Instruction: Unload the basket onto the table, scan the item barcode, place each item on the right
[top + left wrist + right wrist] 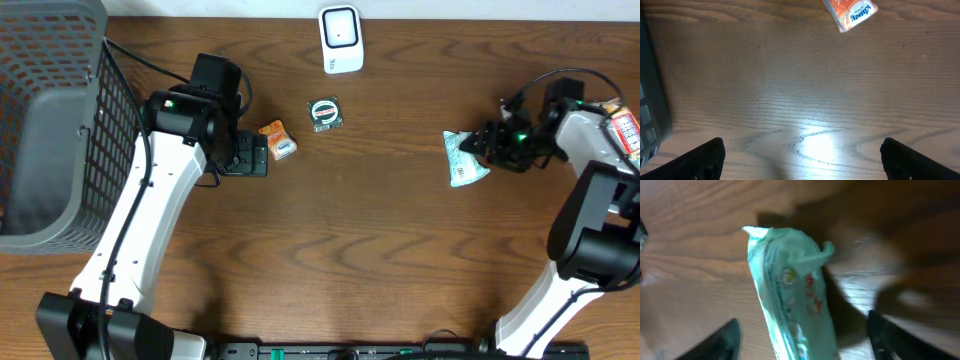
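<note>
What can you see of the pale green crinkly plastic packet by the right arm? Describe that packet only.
The pale green plastic packet is a soft, crinkled pouch with a pinched end and small red and white printing, too blurred to read. It lies on the brown wooden table, right of centre. The right tool straddles it, its jaws open and clear of both sides; nothing else touches it.

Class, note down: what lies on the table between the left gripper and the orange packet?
Nothing. In the left wrist view, only the bare wood of the table separates the open left gripper from the orange packet.
</note>
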Robot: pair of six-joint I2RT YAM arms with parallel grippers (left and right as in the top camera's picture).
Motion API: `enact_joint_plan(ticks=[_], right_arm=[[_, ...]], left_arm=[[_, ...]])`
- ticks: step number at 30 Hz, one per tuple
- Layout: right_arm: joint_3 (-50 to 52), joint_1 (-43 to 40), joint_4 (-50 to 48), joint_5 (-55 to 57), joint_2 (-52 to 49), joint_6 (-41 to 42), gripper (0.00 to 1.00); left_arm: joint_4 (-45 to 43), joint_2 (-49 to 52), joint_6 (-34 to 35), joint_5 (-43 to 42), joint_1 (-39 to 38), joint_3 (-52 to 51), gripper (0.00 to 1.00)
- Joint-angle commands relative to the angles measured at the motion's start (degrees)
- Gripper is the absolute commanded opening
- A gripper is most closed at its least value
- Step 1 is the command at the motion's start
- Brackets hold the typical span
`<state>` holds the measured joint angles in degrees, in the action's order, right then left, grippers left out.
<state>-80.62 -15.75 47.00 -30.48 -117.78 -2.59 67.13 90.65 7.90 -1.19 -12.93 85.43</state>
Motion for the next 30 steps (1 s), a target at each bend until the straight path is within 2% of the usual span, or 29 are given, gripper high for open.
enact_joint_plan(ticks=[1, 5, 6, 7, 8, 9, 10, 12, 18, 20, 25, 26, 27, 30], right_arm=[[2.1, 1.4, -1.2, -1.4, 0.3, -0.7, 0.65], [2.4, 1.8, -1.3, -1.3, 0.3, -0.7, 0.58], [2.4, 1.8, -1.3, -1.3, 0.3, -0.7, 0.52], [2.4, 1.9, -1.3, -1.4, 0.3, -0.7, 0.44], [2.4, 2.1, -1.3, -1.4, 0.3, -0.7, 0.29], [2.4, 2.2, -1.3, -1.4, 0.3, -0.7, 0.22], [2.4, 2.4, -1.3, -1.4, 0.3, -0.7, 0.10], [2.3, 2.9, -1.2, -1.4, 0.3, -0.6, 0.01], [1.2, 5.5, 0.2, 1.2, 2.1, 1.0, 0.02], [0.7, 8.6, 0.3, 11.3, 4.4, 5.3, 0.02], [0.7, 23.0, 1.2, 46.7, 12.6, 15.9, 0.01], [0.7, 24.6, 1.2, 49.8, 13.0, 16.7, 0.01], [0.7, 29.8, 1.9, 60.3, 13.2, 20.3, 0.01], [1.7, 36.1, 2.0, 72.7, 12.0, 24.3, 0.01]], left_arm=[[0.2, 0.2, 0.3, 0.3, 0.0, -0.2, 0.98], [0.2, 0.2, 0.3, 0.3, 0.0, -0.2, 0.98], [0.2, 0.2, 0.3, 0.3, 0.0, -0.2, 0.98], [0.2, 0.2, 0.3, 0.3, 0.0, -0.2, 0.98], [0.2, 0.2, 0.3, 0.3, 0.0, -0.2, 0.98], [0.2, 0.2, 0.3, 0.3, 0.0, -0.2, 0.98], [0.2, 0.2, 0.3, 0.3, 0.0, -0.2, 0.98], [0.2, 0.2, 0.3, 0.3, 0.0, -0.2, 0.98], [0.2, 0.2, 0.3, 0.3, 0.0, -0.2, 0.98], [0.2, 0.2, 0.3, 0.3, 0.0, -0.2, 0.98], [0.2, 0.2, 0.3, 0.3, 0.0, -0.2, 0.97], [0.2, 0.2, 0.3, 0.3, 0.0, -0.2, 0.98], [0.2, 0.2, 0.3, 0.3, 0.0, -0.2, 0.98], [0.2, 0.2, 0.3, 0.3, 0.0, -0.2, 0.98]])
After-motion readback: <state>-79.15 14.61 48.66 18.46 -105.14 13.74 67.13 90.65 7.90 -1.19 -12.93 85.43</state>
